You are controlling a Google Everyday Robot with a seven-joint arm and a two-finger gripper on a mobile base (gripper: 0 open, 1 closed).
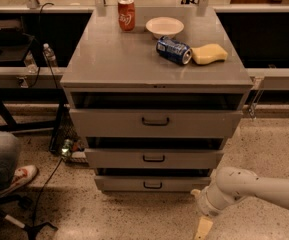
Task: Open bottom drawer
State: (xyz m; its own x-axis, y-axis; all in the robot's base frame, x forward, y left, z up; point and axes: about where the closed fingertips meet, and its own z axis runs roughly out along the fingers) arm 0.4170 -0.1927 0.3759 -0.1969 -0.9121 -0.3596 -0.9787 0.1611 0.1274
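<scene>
The bottom drawer (134, 183) is the lowest and narrowest grey front of the three in the grey cabinet, with a small dark loop handle (152, 185) at its centre. It sits a little out from the cabinet, like the two above it. My white arm (244, 189) comes in from the lower right. My gripper (202, 229) hangs at the frame's bottom edge, below and to the right of the bottom drawer, apart from it; both tan fingers show.
The mid drawer (154, 158) and top drawer (155, 122) stand above. The cabinet top (114, 59) holds a red can (126, 14), white bowl (164, 26), blue can (173, 50) and yellow sponge (209, 53). A person's leg and shoe (14, 176) and a cable are at left.
</scene>
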